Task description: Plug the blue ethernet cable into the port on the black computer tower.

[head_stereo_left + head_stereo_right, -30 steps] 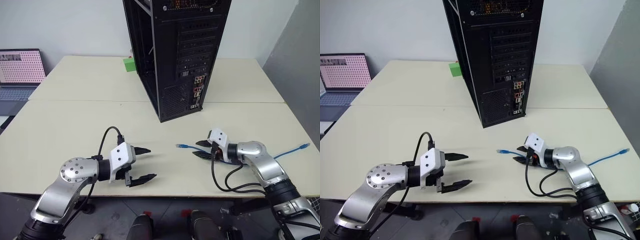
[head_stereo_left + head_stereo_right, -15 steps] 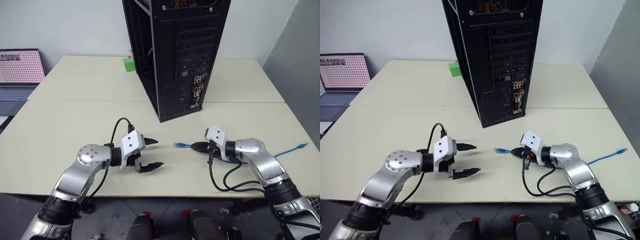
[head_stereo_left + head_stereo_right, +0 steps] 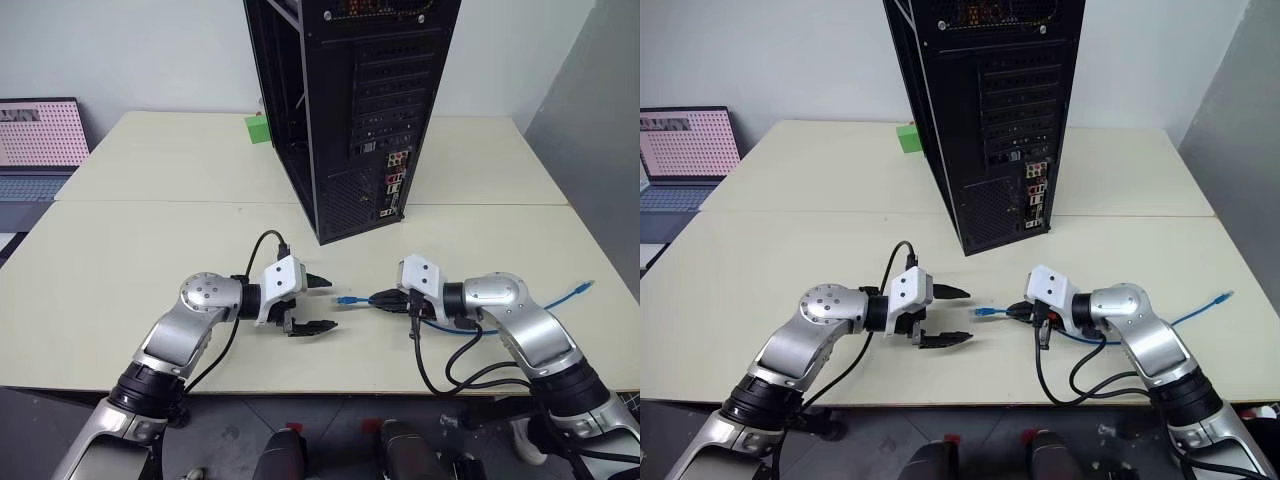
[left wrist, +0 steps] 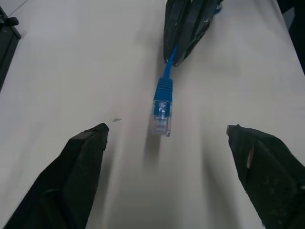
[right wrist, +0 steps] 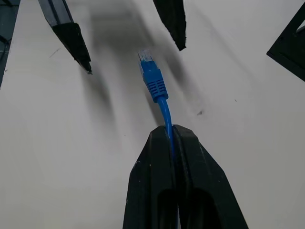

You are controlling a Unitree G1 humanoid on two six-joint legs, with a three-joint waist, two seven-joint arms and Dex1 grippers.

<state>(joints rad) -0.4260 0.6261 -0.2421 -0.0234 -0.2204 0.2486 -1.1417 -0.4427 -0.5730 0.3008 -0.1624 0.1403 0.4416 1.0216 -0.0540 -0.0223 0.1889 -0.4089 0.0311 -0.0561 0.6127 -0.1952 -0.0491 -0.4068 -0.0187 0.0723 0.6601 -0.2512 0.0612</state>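
The black computer tower (image 3: 350, 100) stands upright at the middle back of the table, its back panel facing me. A connector cluster (image 3: 395, 185) sits low on that panel; the port is too small to single out. My right gripper (image 3: 378, 298) is shut on the blue ethernet cable just behind its plug (image 3: 345, 299), which sticks out toward my left gripper (image 3: 330, 305). The left gripper is open, its fingers (image 4: 90, 148) apart on either side of the plug (image 4: 162, 107) without touching it. The cable trails right to its other plug (image 3: 583, 287).
A laptop (image 3: 40, 135) stands at the far left. A green block (image 3: 258, 128) sits behind the tower's left side. Black arm cables (image 3: 450, 365) hang over the table's front edge (image 3: 350, 392). A grey wall (image 3: 600, 110) closes the right.
My right gripper closed on the cable and carried its plug left and off the table. My left gripper moved right toward the plug. The cable's far end slid left.
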